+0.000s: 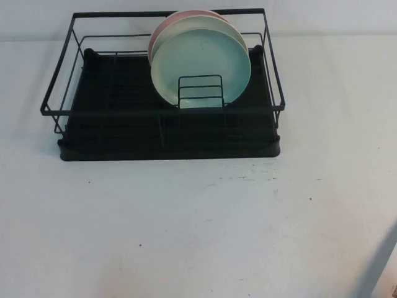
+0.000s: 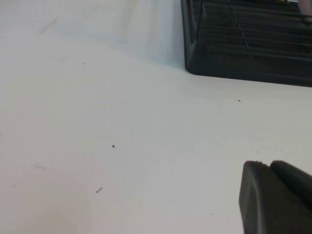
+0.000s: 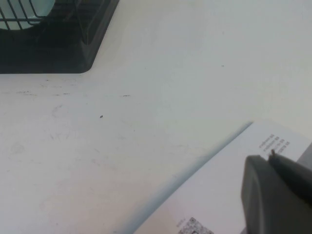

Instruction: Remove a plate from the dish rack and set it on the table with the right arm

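The mint-teal plate (image 1: 200, 62) stands upright in the dish rack (image 1: 124, 133), leaning behind the small wire divider (image 1: 200, 92). A cream plate (image 1: 186, 26) and a pink plate (image 1: 160, 31) stand behind it. Neither arm shows in the high view. My left gripper (image 2: 265, 165) is shut and empty over the white table (image 2: 97, 122), near the rack's front corner (image 2: 234, 63). My right gripper (image 3: 269, 157) is shut and empty over a white printed sheet (image 3: 219, 185), well away from the rack's corner (image 3: 58, 48). A sliver of the plate (image 3: 29, 6) shows behind the wires.
The table (image 1: 186, 230) in front of the rack is bare white with small specks. A pale slanted edge (image 1: 379, 267) shows at the front right corner of the high view. The printed sheet carries a QR code (image 3: 195, 226).
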